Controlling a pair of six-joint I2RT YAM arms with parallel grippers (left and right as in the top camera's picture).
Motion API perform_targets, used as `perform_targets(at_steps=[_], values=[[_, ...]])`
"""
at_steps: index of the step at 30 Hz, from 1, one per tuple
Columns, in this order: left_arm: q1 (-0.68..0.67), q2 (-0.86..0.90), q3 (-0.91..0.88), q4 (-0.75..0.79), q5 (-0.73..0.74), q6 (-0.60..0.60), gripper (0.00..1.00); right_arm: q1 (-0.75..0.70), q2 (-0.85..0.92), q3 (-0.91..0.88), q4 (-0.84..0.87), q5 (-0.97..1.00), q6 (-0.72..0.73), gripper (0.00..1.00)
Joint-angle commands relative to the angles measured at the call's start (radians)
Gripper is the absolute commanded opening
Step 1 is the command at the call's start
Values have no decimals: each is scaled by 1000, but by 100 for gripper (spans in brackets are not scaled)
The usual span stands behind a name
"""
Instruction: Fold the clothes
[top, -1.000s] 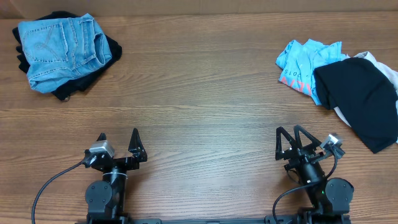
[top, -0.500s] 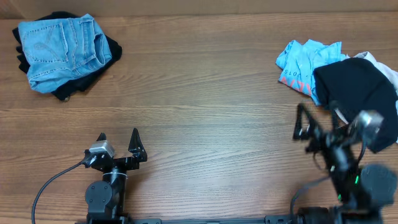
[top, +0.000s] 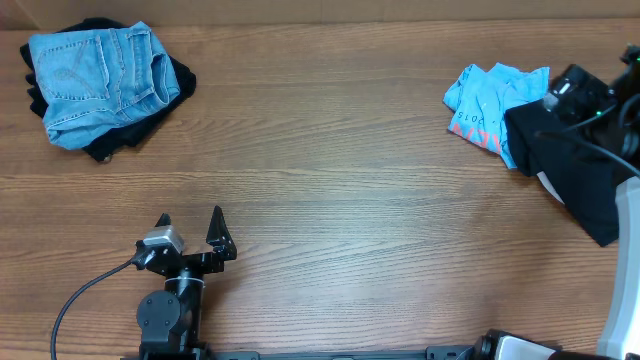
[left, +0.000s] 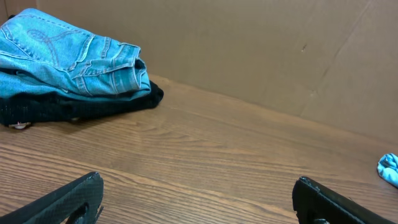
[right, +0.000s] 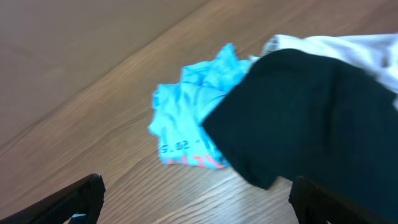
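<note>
The clothes lie in two heaps. At the far left, folded blue denim (top: 100, 75) (left: 68, 56) rests on a black piece (top: 112, 145) (left: 74, 107). At the right, a crumpled light-blue printed tee (top: 485, 100) (right: 193, 118) lies partly under a black garment (top: 585, 165) (right: 311, 112), with white cloth (right: 336, 42) behind it. My left gripper (top: 190, 222) (left: 196, 186) rests open near the front edge, far from the denim, with nothing in it. My right arm (top: 578, 92) hangs over the right heap. Its gripper (right: 196, 186) is open and empty, high above the black garment.
A brown cardboard wall (left: 249, 50) runs along the back of the wooden table (top: 330, 170). A cable (top: 80, 295) trails from the left gripper's camera to the front edge. The right arm's white body (top: 625, 250) stands at the right edge.
My right arm has lifted from its rest near the front edge and swung back and right, over the black garment. The left arm has not moved.
</note>
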Motion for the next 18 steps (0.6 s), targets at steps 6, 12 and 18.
perform_targets(at_steps=[6, 12, 18], values=[[-6, -8, -3, 4, -16, 19, 100, -146, 161, 26, -1, 60, -20, 100], [-6, -8, -3, 4, -17, 19, 100, -202, 285, 25, 10, 47, -14, 100], [-6, -8, -3, 4, -16, 19, 100, -200, 413, 19, -1, -103, -76, 100]])
